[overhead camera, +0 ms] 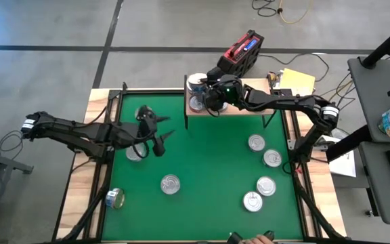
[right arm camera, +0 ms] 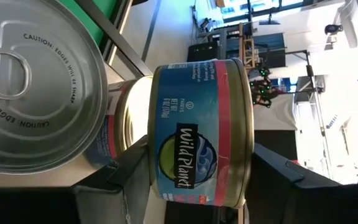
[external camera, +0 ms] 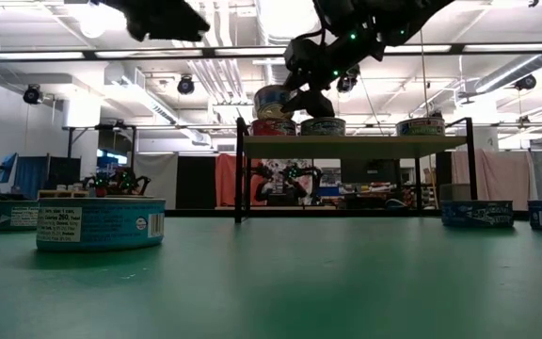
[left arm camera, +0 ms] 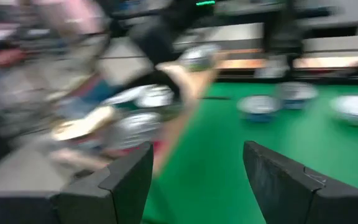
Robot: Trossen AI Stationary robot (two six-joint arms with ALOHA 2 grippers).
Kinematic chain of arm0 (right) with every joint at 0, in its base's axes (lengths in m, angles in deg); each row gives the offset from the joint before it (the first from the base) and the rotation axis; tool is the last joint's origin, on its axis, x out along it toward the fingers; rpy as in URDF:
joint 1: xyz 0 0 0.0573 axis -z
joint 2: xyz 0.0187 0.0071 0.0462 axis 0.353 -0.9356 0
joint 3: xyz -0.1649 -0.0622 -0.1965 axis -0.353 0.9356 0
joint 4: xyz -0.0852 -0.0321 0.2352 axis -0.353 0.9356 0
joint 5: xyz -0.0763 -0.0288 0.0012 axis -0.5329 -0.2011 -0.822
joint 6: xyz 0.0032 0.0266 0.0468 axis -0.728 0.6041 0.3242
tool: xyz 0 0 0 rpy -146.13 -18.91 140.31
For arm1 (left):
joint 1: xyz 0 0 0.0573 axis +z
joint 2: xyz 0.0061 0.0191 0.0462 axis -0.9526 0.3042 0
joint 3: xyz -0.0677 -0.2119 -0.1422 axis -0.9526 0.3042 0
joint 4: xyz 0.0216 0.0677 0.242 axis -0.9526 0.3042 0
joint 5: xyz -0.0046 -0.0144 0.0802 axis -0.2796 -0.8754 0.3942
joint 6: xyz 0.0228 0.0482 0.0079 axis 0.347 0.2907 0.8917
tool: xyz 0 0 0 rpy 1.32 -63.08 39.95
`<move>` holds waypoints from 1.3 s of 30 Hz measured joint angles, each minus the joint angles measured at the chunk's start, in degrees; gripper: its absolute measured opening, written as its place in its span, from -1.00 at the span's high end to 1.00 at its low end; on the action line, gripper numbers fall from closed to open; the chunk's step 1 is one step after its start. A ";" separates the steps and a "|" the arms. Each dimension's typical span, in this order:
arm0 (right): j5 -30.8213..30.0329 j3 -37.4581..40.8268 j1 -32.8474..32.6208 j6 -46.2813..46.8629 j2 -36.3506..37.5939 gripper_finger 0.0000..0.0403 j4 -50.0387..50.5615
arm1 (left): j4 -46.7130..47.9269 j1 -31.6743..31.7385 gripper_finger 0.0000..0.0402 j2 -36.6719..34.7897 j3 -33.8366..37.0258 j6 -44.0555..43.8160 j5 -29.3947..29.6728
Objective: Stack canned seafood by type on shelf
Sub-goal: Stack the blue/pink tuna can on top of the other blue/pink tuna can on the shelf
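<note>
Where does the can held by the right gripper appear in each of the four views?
High view: the held can is at the shelf's left end, by the right gripper.
Low view: upper can of the stack at the shelf's left end.
Left wrist view: too blurred to tell.
Right wrist view: centre, between the fingers.
Shared landmark: the shelf.

Shelf (overhead camera: 249, 109) right half holds a can; cans (overhead camera: 196, 103) crowd its left end.

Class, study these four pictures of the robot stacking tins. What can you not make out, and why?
- Left wrist view: all blurred; tin labels unreadable.
- High view: right gripper partly covers the tin it holds above the shelf.
- Low view: left gripper cut off by the top edge.
- High view: tin tops on the mat too small to sort by type.
</note>
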 joint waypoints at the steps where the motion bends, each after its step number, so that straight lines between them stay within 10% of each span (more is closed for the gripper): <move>1: -0.01 0.00 0.00 0.06 0.00 0.03 0.01 | 0.17 0.01 -0.16 0.14 0.09 -0.03 3.60; 7: 0.00 -0.02 0.00 0.13 0.00 0.00 0.01 | 6.31 0.05 -0.16 0.26 0.21 -2.33 17.83; 39: -7.76 -6.37 -4.46 8.02 0.63 0.06 8.46 | 8.63 0.04 -0.16 3.64 0.63 -4.79 17.83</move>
